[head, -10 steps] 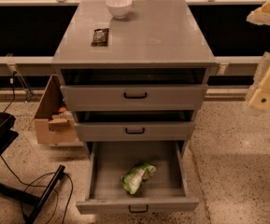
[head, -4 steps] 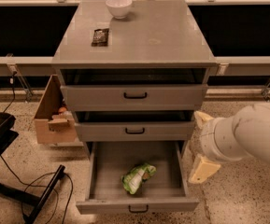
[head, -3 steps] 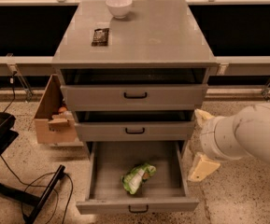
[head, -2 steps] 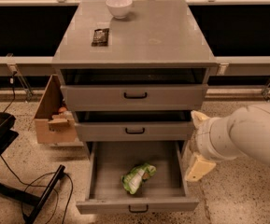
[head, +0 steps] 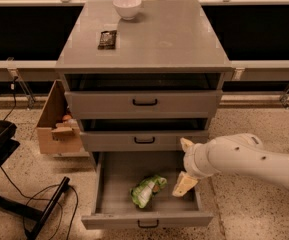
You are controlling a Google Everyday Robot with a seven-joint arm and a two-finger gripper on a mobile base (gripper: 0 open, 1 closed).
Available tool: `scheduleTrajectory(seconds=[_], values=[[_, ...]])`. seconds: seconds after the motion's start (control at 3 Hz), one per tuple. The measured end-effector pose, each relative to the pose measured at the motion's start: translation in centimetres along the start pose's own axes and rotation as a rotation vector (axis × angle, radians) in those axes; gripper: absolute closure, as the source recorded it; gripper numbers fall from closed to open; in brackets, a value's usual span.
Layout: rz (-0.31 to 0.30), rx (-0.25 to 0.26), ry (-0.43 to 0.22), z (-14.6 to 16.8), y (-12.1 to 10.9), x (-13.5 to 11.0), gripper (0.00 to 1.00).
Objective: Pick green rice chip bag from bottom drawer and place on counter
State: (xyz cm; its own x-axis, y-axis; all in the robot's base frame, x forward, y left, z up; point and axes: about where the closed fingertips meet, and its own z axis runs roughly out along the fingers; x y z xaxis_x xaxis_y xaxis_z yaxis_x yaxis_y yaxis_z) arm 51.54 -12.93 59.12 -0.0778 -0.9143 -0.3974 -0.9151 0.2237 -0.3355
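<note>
The green rice chip bag (head: 146, 190) lies crumpled on the floor of the bottom drawer (head: 146, 219), which is pulled out, near its middle. My gripper (head: 185, 164) comes in from the right on a white arm and hangs over the right side of the open drawer, just right of the bag and not touching it. Its two pale fingers stand apart, one near the middle drawer's front and one low in the drawer, with nothing between them. The grey counter (head: 164, 39) is the cabinet's top, above the three drawers.
A white bowl (head: 127, 6) and a dark flat packet (head: 107, 39) sit on the counter's back left. The top two drawers are slightly ajar. A cardboard box (head: 59, 129) stands left of the cabinet. A black chair base and cables (head: 19, 194) lie on the floor at left.
The arm has come down from the upper right to the drawer's right side, then edged slightly left toward the bag. The bag has not moved.
</note>
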Motion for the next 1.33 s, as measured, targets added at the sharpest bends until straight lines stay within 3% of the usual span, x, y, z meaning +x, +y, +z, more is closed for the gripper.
scheduleTrajectory(seconds=[0.33, 0.67, 1.0, 1.33], values=[[0.041, -0.049, -0.027, 7.4, -0.3, 1.8, 0.0], [0.081, -0.149, 0.013, 16.3, 1.2, 5.5, 0.0], [0.116, -0.21, 0.05, 20.9, 2.7, 8.0, 0.0], [0.116, -0.22, 0.05, 21.5, 2.6, 8.2, 0.0]])
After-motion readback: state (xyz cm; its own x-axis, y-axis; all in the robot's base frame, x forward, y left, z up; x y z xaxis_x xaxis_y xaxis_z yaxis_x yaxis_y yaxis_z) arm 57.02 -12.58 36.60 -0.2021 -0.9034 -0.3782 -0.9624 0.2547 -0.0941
